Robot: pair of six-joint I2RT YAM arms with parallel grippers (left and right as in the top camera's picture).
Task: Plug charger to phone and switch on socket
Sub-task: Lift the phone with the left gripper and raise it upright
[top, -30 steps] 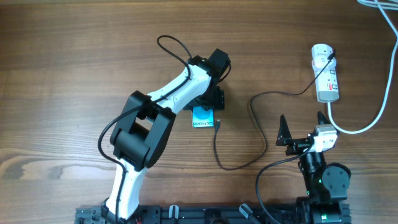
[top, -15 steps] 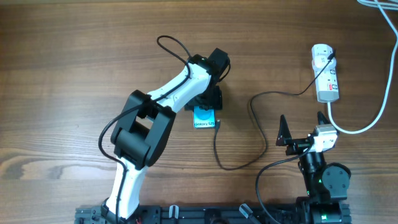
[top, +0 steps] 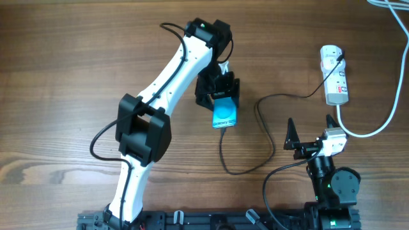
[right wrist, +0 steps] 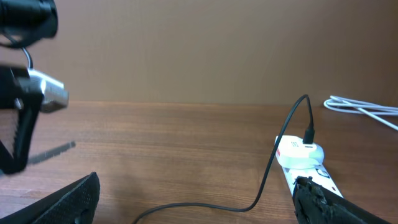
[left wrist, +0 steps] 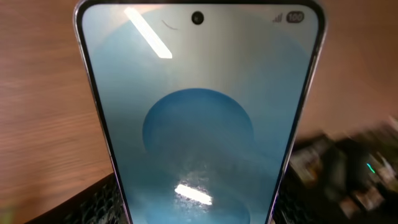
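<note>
My left gripper is shut on the phone and holds it tilted above the table; its cyan-blue screen fills the left wrist view, with a finger on each side. The thin black charger cable runs from the phone's lower edge in a loop to its black plug in the socket, a white strip at the right. I cannot tell whether the tip sits in the phone. My right gripper is open and empty, below the socket. The socket and cable also show in the right wrist view.
A thick white cord curves from the socket's near end up along the right table edge; it also shows in the right wrist view. The left arm's gripper shows at the left there. The arm bases stand along the front edge.
The left gripper has picked the phone up off the table and moved it up and to the right, the arm stretching out. The right arm has not moved.
</note>
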